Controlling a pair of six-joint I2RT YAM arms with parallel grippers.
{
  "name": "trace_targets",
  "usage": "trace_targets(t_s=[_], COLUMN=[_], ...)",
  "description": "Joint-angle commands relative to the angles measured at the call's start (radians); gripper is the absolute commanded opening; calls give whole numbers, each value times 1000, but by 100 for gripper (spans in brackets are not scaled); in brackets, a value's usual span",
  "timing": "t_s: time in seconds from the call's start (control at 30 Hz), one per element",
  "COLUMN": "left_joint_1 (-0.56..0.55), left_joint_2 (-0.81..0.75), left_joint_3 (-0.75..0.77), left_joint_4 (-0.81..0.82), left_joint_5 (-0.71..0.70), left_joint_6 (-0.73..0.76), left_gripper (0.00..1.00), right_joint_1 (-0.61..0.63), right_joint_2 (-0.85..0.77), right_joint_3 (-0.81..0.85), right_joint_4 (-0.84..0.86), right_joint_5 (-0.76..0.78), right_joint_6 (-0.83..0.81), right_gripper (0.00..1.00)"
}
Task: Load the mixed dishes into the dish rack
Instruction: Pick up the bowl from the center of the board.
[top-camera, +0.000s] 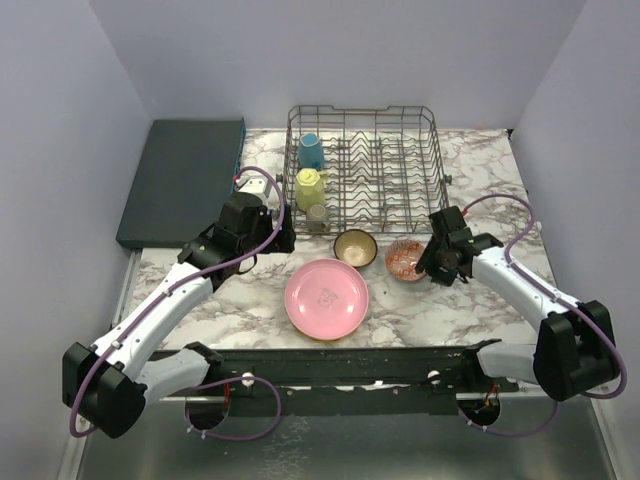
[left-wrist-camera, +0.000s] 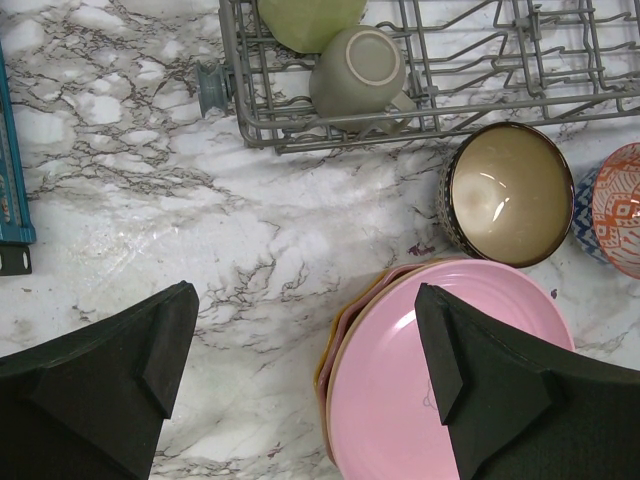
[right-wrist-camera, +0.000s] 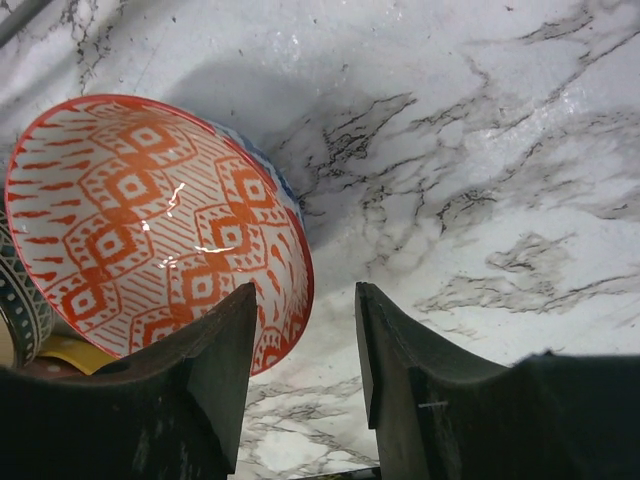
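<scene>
The right tool (right-wrist-camera: 305, 330) is lowered over the shallow bowl with the red-orange lattice pattern (right-wrist-camera: 150, 220). Its jaws are held partly apart, one inside the bowl and one outside, with the rim between them. No firm clamp is shown, and the bowl is seen resting on the white marble counter (top-camera: 230, 300), toward its right edge, its outside patterned blue and white.

The left tool (left-wrist-camera: 308, 300) is spread wide and holds nothing. It is poised above bare marble just beside the round pink plate (left-wrist-camera: 400, 400), under which the edges of further plates are glimpsed.

A small brown glazed bowl (top-camera: 355, 247) is left between that stack and the large grey wire dish rack (top-camera: 360, 108), which is set at the counter's far edge.

Only three mugs are loaded, at the rack's left end: blue (top-camera: 311, 150), yellow (top-camera: 309, 187) and grey-green (top-camera: 317, 217). The task is therefore judged under halfway, with every plate and bowl yet to be racked.
</scene>
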Motion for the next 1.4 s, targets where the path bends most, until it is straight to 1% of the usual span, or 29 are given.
trace_targets(t_s=[0.0, 0.23, 0.4, 0.47, 0.63, 0.9, 1.13, 1.17, 1.37], left_joint_1=[3, 3, 3, 3, 3, 3, 3, 3, 3], left_joint_2=[1, 4, 3, 5, 5, -4, 8, 13, 30], left_joint_3=[2, 3, 2, 4, 3, -1, 9, 16, 60], left_joint_4=[13, 12, 12, 13, 13, 12, 13, 13, 6], left_joint_5=[5, 6, 6, 8, 18, 49, 111, 141, 208], left_joint_6=[9, 9, 8, 8, 9, 6, -21, -25, -68], left_gripper=[98, 98, 98, 98, 98, 98, 99, 98, 98], right_joint_1=[-15, -23, -23, -24, -24, -25, -24, -24, -25], right_joint_2=[20, 46, 52, 51, 31, -43, -112, -122, -170], right_joint_3=[-9, -14, -13, -13, -8, 3, 51, 59, 110], right_joint_4=[54, 78, 83, 81, 63, 22, -58, -68, -74], right_joint_5=[-6, -19, -25, -22, -10, 21, 71, 75, 14], right_joint_6=[31, 23, 21, 17, 7, -9, -41, -51, -153], right_gripper=[48, 42, 32, 25, 1, 0, 0, 0, 1])
